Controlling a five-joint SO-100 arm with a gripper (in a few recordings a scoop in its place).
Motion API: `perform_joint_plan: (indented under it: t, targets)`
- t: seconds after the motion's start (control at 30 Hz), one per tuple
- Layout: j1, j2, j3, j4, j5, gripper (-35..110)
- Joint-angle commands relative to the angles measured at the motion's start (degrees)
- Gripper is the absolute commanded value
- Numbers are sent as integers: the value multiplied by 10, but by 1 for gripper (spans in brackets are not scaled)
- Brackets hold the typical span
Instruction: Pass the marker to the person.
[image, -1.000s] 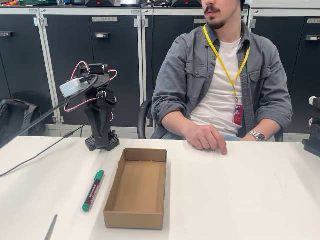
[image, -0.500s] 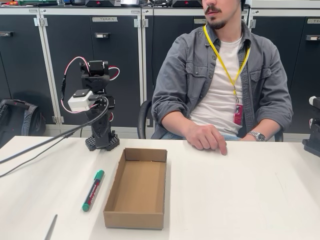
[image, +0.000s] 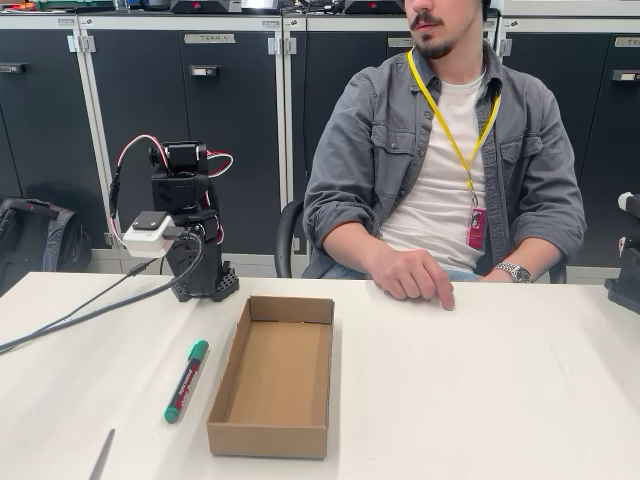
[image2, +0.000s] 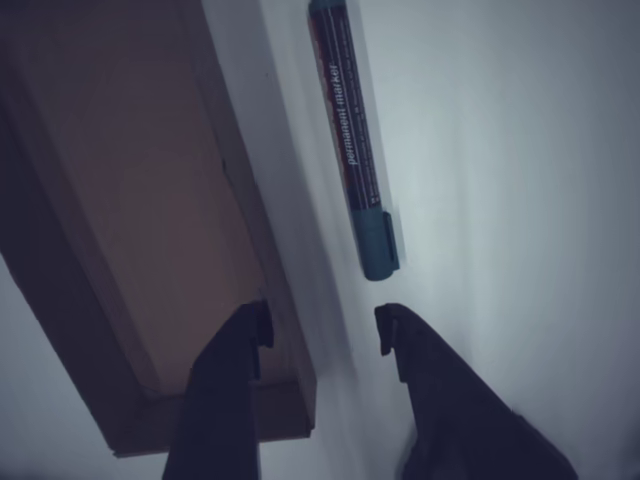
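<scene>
The marker (image: 186, 381), with green cap and dark labelled barrel, lies on the white table left of a cardboard box. In the wrist view the marker (image2: 352, 140) lies ahead of my gripper (image2: 323, 330), cap end nearest, a short way off the fingertips and untouched. The jaws are open with nothing between them, hanging above the table beside the box's corner. My black arm (image: 183, 200) stands folded at the table's back left. The person (image: 440, 150) sits behind the table, one hand (image: 410, 275) resting on its far edge.
An open, empty cardboard box (image: 226, 392) sits mid-table; the same box (image2: 130, 200) fills the left of the wrist view. A thin grey stick (image: 102, 455) lies at the front left edge. A black cable (image: 70, 320) trails left from the arm.
The arm has swung down and forward, its white wrist camera dropping lower and to the left. Marker, box and the person's hand have stayed put.
</scene>
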Motion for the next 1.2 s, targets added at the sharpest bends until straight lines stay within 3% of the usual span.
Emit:
perform_joint_plan:
  t: [0.0,1.17]
  targets:
    - [4,-2,4,-8,-3,25]
    - [76,-236,-16,-103,-1,26]
